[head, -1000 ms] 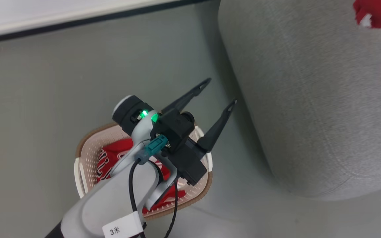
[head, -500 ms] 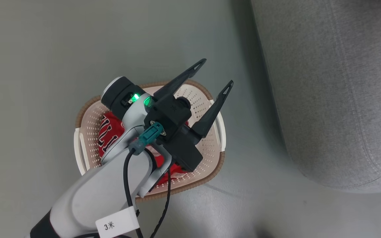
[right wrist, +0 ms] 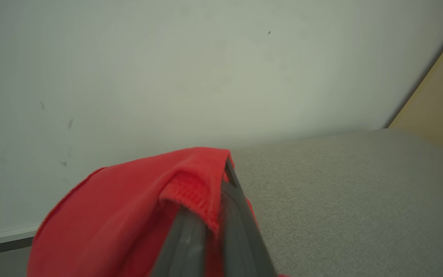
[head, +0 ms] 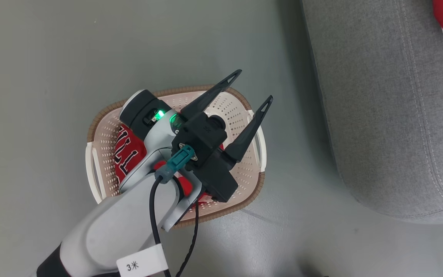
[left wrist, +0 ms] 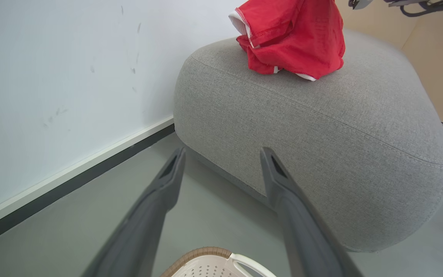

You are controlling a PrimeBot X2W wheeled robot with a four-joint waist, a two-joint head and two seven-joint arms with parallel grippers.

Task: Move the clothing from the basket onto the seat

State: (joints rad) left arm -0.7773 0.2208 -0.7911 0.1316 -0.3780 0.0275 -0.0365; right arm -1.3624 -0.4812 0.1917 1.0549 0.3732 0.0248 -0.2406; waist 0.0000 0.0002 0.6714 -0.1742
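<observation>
Left claw [head: 255, 84] hangs spread wide and empty above the basket [head: 237, 115], where the jersey [head: 127, 150] lies. My right claw [right wrist: 225, 181] is clamped on the plain red garment [left wrist: 294, 38], which rests on top of the seat [left wrist: 321, 134]. The basket stands on the floor [head: 33, 77] near the seat.

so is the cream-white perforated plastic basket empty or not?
Not empty: a red jersey with black numerals lies inside the basket, partly hidden in the head view by the robot's pale forearm.

White arm tag [head: 141, 264] reads "3*"; lettering on jersey [head: 127, 154] unreadable.
</observation>
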